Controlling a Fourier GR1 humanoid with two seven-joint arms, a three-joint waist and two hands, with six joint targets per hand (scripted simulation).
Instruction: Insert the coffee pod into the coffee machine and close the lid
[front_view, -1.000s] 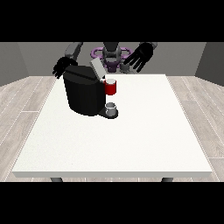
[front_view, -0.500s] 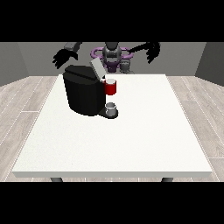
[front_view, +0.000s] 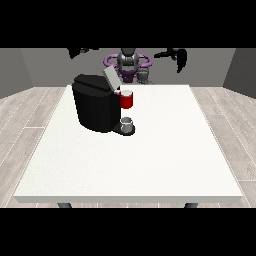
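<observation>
The black coffee machine stands on the white table, left of the middle, with its grey lid tilted up and open. A red thing at the machine sits at its front, and a grey thing rests on its base below. The small grey shape behind the table's far edge is part of the robot. The hand at the view's right is raised high above the far edge, fingers hanging straight and holding nothing. The hand at the view's left is raised too, partly cut off at the top.
The robot's torso with its purple ring is behind the table's far edge. Grey walls and a wooden floor surround the table.
Both hands have risen, the one at the view's right also moving outwards, away from the machine and the table. The machine, its lid and the red thing look the same.
</observation>
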